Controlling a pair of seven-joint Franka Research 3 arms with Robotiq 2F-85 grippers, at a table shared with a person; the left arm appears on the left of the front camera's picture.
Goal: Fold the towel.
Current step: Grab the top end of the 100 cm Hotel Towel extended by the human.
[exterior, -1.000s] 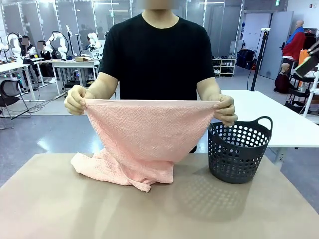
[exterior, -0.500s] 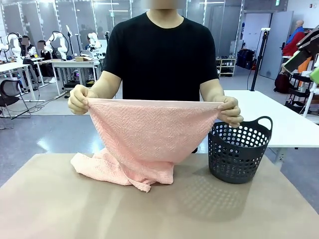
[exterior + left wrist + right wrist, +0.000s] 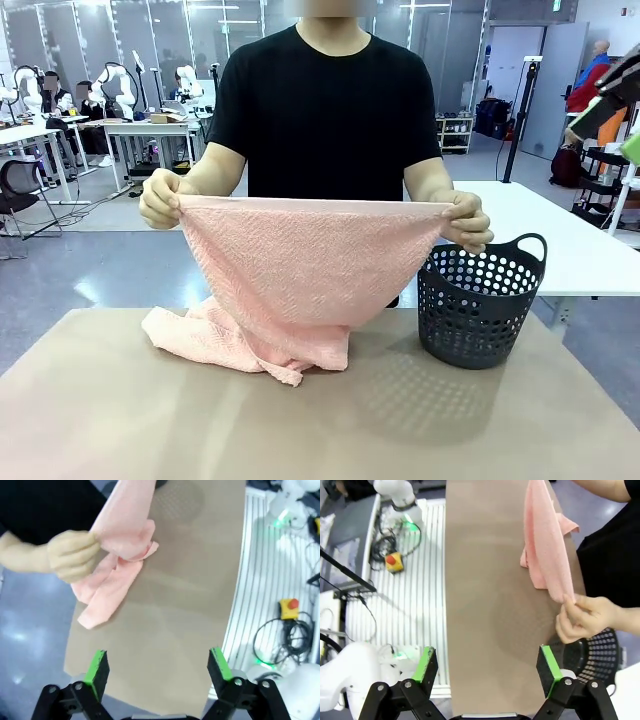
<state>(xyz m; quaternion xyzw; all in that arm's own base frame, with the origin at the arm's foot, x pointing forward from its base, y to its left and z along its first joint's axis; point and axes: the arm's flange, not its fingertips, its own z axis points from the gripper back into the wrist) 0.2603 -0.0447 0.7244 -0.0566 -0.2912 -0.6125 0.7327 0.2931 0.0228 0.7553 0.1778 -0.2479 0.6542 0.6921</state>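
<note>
While the pale pink terry-cloth towel [image 3: 300,265] is stretched taut by the person [image 3: 330,110], rumpled end on the tan table [image 3: 150,420], left claw [image 3: 157,667] and right claw [image 3: 487,665] are spread apart.

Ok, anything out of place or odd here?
Nothing stands out. The person holds the towel by its top edge, lower end bunched on the table; the basket stands upright; left gripper and right gripper hang open.

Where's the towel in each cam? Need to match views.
Front: towel at centre, held up, lower end heaped on the table.
Left wrist: towel upper left, trailing onto the table.
Right wrist: towel upper right.
Shared landmark: the table under it.
</note>
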